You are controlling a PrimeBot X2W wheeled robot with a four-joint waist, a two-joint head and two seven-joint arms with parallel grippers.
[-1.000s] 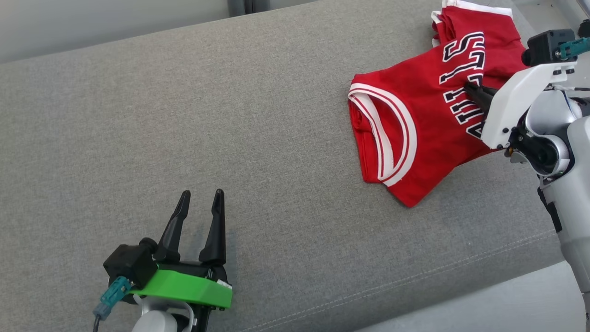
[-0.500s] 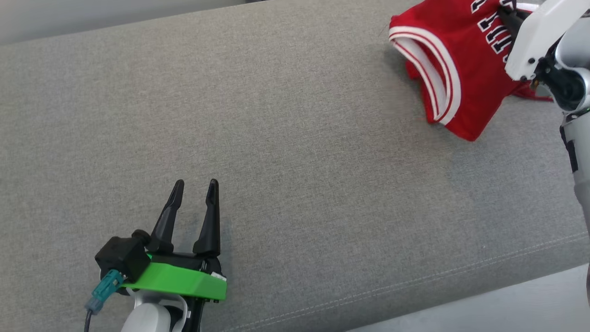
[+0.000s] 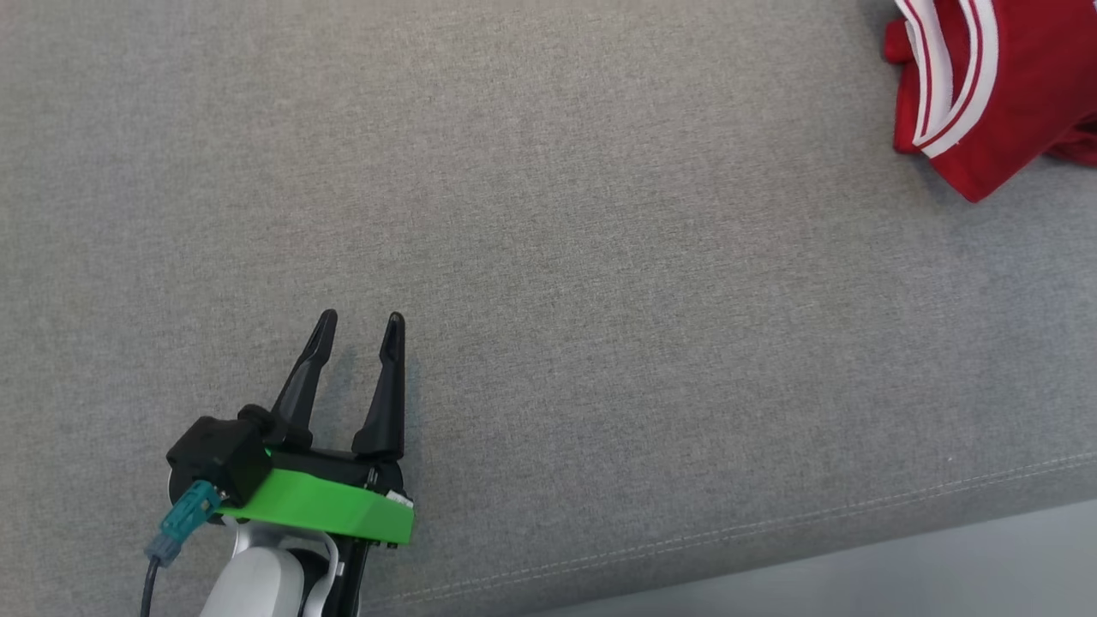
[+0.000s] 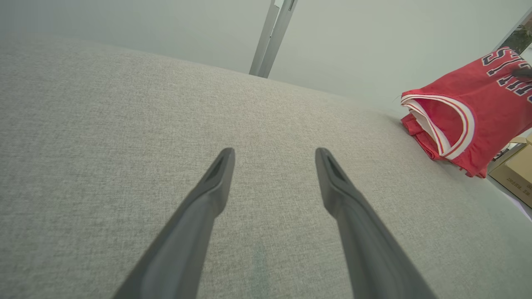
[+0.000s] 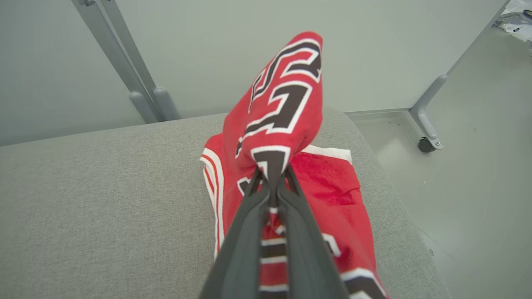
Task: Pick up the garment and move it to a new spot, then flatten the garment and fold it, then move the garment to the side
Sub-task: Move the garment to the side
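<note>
Left gripper [image 3: 361, 319]: jaws spread wide, nothing between them. It sits at the lower left of the head view, low over the grey cushion [image 3: 600, 257]; cannot tell whether the tips touch the fabric. A green bracket [image 3: 317, 514] sits behind the fingers, with a teal connector [image 3: 184, 514] and cable on its left side.

Stitched seam [image 3: 771, 523] runs along the cushion's near edge.

Garment: red jersey [image 3: 986, 103] with white-and-red striped trim, at the top right of the head view and cut by the frame edge. It is well apart from the left gripper. In the left wrist view it sits at the far right end of the cushion, its trimmed opening facing the camera. Its upper part is raised and its lower folds rest on the fabric. The lettering is black with a white outline.

Right gripper [image 5: 272, 179]: fingers pinched together on a fold of the jersey. A lettered fold stands up above the fingertips and the rest lies on the cushion beneath, near its end.

Far field: pale wall, grey metal posts [image 5: 141, 91], and a frame leg with a caster [image 5: 424, 144] on the floor. A cardboard box [image 4: 513, 178] lies just past the cushion's end.
</note>
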